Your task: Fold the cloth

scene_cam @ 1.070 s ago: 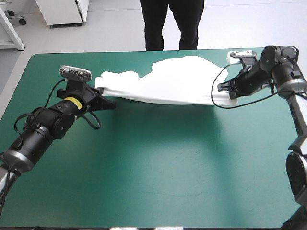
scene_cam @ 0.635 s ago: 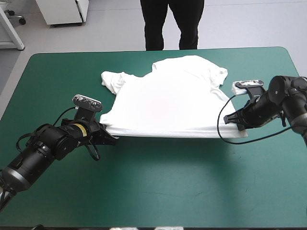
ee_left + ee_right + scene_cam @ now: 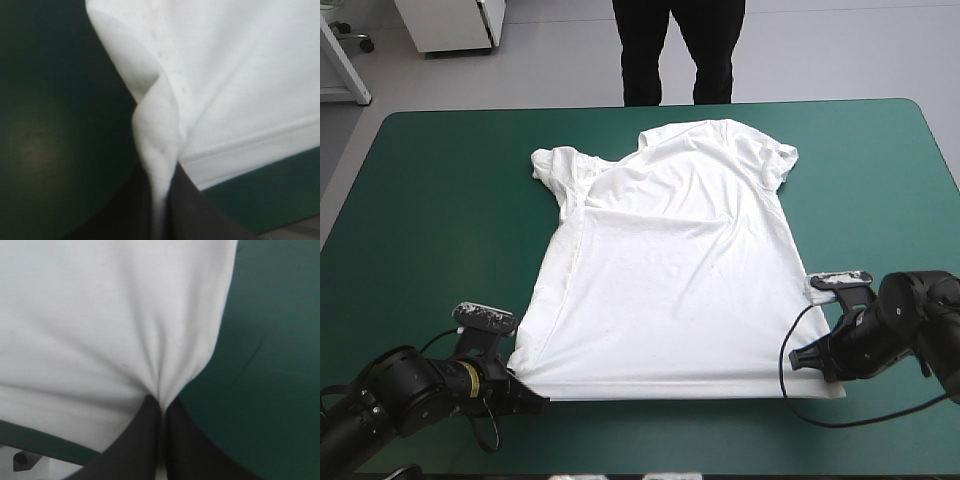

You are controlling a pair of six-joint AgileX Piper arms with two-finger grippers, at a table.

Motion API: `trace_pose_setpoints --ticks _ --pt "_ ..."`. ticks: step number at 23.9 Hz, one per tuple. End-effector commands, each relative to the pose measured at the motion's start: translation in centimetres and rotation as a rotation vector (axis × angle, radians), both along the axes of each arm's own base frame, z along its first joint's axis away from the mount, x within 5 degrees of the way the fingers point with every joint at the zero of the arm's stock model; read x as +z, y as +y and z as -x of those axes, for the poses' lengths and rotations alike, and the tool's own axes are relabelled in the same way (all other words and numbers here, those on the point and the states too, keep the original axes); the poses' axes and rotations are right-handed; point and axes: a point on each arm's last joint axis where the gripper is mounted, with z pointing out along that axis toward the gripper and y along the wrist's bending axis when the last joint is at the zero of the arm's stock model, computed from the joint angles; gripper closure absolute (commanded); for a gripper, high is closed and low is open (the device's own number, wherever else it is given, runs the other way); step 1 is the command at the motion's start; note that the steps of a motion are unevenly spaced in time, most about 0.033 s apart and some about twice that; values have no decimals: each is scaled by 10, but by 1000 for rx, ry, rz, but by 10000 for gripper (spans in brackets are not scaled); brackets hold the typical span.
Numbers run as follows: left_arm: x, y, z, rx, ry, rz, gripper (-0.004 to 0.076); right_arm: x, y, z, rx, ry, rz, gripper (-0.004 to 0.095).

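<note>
Cover (image 3: 430, 230) all round. T-shirt (image 3: 670, 280) spread flat (lightly creased), near corners pinched by left gripper (image 3: 532, 397) and right gripper (image 3: 804, 358).

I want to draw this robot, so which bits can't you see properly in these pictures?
- High view: the white short-sleeved T-shirt lies spread on the teal-green table cover, hiding its own underside.
- High view: one sleeve is bunched; folds hide its outline.
- Left wrist view: pinched cloth covers the fingertips of the black-fingered left gripper.
- Right wrist view: the black-fingered right gripper hides the corner it pinches.

Black jaws — yellow-banded black left arm (image 3: 405, 385)
</note>
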Motion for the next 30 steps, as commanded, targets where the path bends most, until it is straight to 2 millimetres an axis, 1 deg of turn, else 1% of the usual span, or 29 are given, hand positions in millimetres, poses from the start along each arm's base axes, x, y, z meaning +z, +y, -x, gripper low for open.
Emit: trace_pose_setpoints --ticks 1,2,4,6,12,14,16,18,21,23,24,25,26,27,28,29,30 --pt "-4 2 7 23 11 6 733 -6 -6 22 -11 12 17 925" --pt "-8 2 9 28 22 2 733 -11 -6 27 -14 30 15 925" --pt "-18 2 14 26 58 -8 733 -28 -8 41 -17 86 14 925" --pt "-22 2 15 33 67 -7 733 -35 -8 46 -17 114 17 925" --pt "-23 2 14 30 47 -16 733 -38 -13 45 -5 107 67 914" --pt "-23 4 14 32 50 -31 724 -37 -13 44 -6 92 67 860" --pt "-23 5 14 32 47 -50 692 -34 -12 42 -6 77 65 770" --pt "-24 7 15 34 57 -62 612 -28 -12 39 -6 58 61 639" --pt "-24 8 16 39 75 -83 419 -13 -11 34 -5 17 58 460" --pt "-23 10 17 46 86 -101 301 -1 -10 29 -13 -29 50 378" --pt "-15 11 17 53 89 -116 213 16 -10 22 -32 -95 46 352" --pt "-8 11 16 56 80 -112 186 24 -11 19 -42 -129 50 353" --pt "11 8 12 58 35 -74 176 42 -12 13 -52 -207 60 353" --pt "20 6 10 55 5 -55 176 48 -13 11 -58 -239 65 353" --pt "47 3 2 52 -105 6 176 64 -14 5 -82 -318 66 353" --pt "57 3 -1 51 -155 22 176 69 -14 1 -95 -358 64 353" --pt "79 0 -11 52 -268 37 176 82 -15 -6 -127 -445 63 353"
